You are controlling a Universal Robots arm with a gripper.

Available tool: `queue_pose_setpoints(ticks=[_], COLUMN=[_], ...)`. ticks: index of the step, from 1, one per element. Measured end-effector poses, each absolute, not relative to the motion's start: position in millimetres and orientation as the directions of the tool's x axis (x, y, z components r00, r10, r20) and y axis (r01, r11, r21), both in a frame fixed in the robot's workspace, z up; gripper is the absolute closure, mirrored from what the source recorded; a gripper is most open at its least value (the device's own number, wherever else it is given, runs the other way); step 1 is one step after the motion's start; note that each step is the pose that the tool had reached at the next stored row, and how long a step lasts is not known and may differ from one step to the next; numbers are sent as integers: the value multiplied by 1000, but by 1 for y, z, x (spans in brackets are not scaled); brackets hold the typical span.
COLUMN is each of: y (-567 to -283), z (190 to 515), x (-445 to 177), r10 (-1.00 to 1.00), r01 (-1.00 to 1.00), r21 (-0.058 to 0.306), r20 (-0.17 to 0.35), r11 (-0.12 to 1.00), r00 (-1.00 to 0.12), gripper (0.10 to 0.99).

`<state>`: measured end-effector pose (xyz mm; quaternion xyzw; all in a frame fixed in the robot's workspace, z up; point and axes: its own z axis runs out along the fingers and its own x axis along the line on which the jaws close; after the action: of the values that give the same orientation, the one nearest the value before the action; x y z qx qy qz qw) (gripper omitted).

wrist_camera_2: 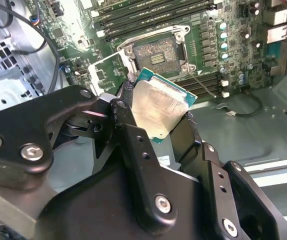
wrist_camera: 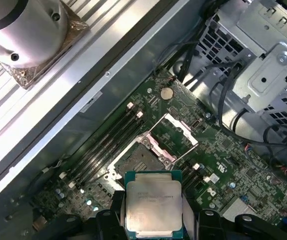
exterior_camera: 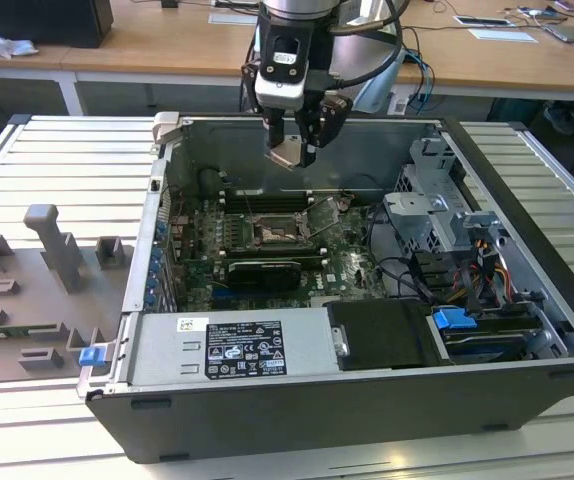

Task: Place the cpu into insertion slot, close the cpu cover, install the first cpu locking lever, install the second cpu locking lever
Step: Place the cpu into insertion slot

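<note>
My gripper [exterior_camera: 293, 150] hangs over the open computer case, shut on the cpu [exterior_camera: 287, 153], a pale silvery square chip with a green edge. Both wrist views show the chip [wrist_camera_2: 158, 107] [wrist_camera: 153, 200] clamped between the black fingers [wrist_camera_2: 128, 131], above the green motherboard. The insertion slot [exterior_camera: 271, 233] [wrist_camera_2: 158, 52] [wrist_camera: 135, 163] lies bare below the chip, its dark centre showing. The cpu cover [exterior_camera: 323, 214] [wrist_camera_2: 105, 73] [wrist_camera: 180, 129], a thin metal frame, stands swung open beside the slot. I can make out a thin locking lever beside the slot.
Long black memory slots [exterior_camera: 267, 199] run behind the socket. A black card [exterior_camera: 259, 272] lies in front of it. A metal drive cage [exterior_camera: 437, 215] with cables fills the exterior view's right. A grey fixture plate [exterior_camera: 37, 290] lies outside the case at the exterior view's left.
</note>
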<state>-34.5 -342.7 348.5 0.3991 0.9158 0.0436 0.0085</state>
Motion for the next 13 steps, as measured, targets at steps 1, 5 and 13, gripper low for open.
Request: queue_pose_setpoints(ticks=[1, 5, 13], y=[-343, -343, -343], z=[348, 347, 344], x=[-35, -35, -35], r10=[735, 744, 761], r01=[733, 742, 759], r21=[87, 87, 87], r20=[19, 19, 19], r11=[674, 664, 645], r00=[-678, -668, -649], gripper=[545, 545, 545])
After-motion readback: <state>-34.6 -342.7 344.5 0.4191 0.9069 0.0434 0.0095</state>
